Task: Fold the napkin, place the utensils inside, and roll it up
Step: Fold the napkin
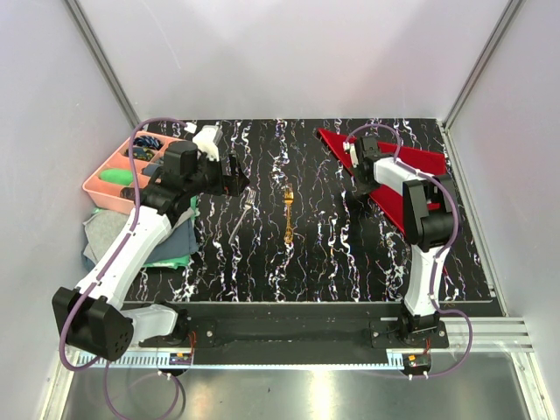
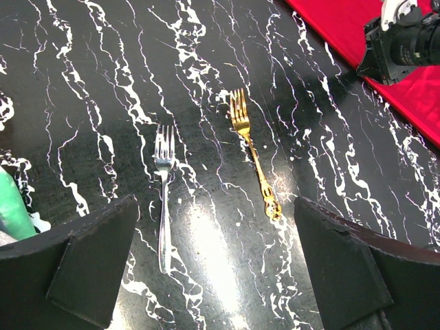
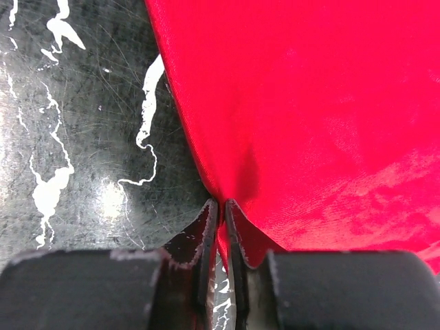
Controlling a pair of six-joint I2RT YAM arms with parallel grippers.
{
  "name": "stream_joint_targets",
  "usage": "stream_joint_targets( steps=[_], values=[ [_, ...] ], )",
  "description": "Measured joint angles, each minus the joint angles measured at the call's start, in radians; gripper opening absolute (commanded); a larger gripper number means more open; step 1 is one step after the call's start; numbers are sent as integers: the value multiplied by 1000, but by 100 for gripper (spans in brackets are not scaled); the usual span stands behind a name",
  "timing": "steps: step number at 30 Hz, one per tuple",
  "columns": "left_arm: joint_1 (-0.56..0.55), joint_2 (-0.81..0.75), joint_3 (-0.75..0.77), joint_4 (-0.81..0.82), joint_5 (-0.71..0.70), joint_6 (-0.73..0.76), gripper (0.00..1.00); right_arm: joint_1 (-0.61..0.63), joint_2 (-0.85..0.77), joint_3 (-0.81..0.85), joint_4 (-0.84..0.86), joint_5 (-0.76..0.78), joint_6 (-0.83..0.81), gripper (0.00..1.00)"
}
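Right gripper (image 3: 221,227) pinching flat bright-red cloth napkin (image 3: 309,124) edge at 2 o'clock | left gripper (image 2: 213,254) spread over silver fork (image 2: 163,185), gold fork (image 2: 253,155) | I judge folding done; loading, rolling remain.

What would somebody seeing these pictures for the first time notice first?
The bright red napkin jumps out first, folded flat at the far right of the black marbled table, with the right claw pinching its edge. Next come the silver fork and the gold fork, lying side by side mid-table, apart from each other, below the wide-open left claw.
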State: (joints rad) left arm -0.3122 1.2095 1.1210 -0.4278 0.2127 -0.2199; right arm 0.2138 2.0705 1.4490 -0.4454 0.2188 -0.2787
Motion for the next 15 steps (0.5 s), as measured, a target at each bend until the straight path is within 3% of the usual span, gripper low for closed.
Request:
stream_joint_targets(
  steps=[2,7,15],
  values=[
    [0,0,0,0,2,-2,99,3,3,0,3,10,-14,14],
    [0,0,0,0,5,-7,99,17,6,-2,6,26,-44,0],
    [0,0,0,0,12,-11,99,44,5,-3,7,9,-45,0]
  ],
)
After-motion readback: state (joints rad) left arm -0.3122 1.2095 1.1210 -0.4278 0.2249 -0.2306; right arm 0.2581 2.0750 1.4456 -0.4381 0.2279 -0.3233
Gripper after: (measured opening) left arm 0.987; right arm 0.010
